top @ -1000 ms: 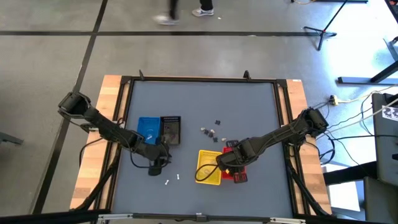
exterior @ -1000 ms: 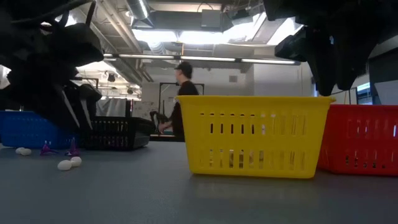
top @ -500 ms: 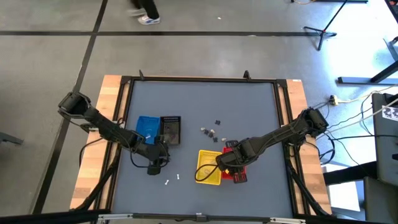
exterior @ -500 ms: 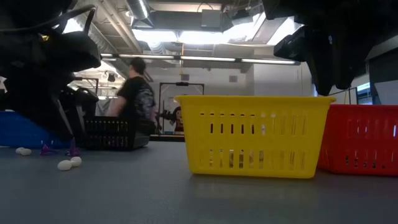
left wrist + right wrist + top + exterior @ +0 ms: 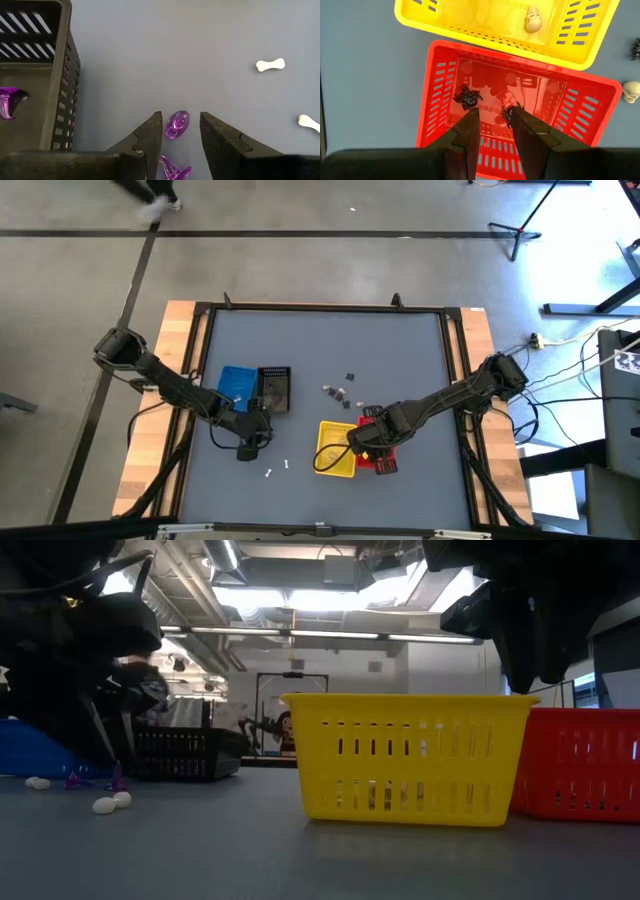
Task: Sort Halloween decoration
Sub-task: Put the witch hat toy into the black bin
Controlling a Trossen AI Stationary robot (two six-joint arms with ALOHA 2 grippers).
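The yellow plastic mesh basket (image 5: 510, 25), right of centre near the table's front, holds a tan skull (image 5: 533, 19). Touching its right side, the red plastic mesh basket (image 5: 520, 100) holds two black spiders (image 5: 466, 97). To the left, the blue mesh basket (image 5: 238, 387) sits against the black mesh basket (image 5: 45, 75), which holds a purple trinket (image 5: 9, 97).

The right gripper (image 5: 492, 125) hangs over the red basket, fingers parted, empty. The left gripper (image 5: 179, 132), fingers apart, straddles a purple oval trinket (image 5: 177, 125) lying on the table. White bones (image 5: 270, 64) lie nearby.
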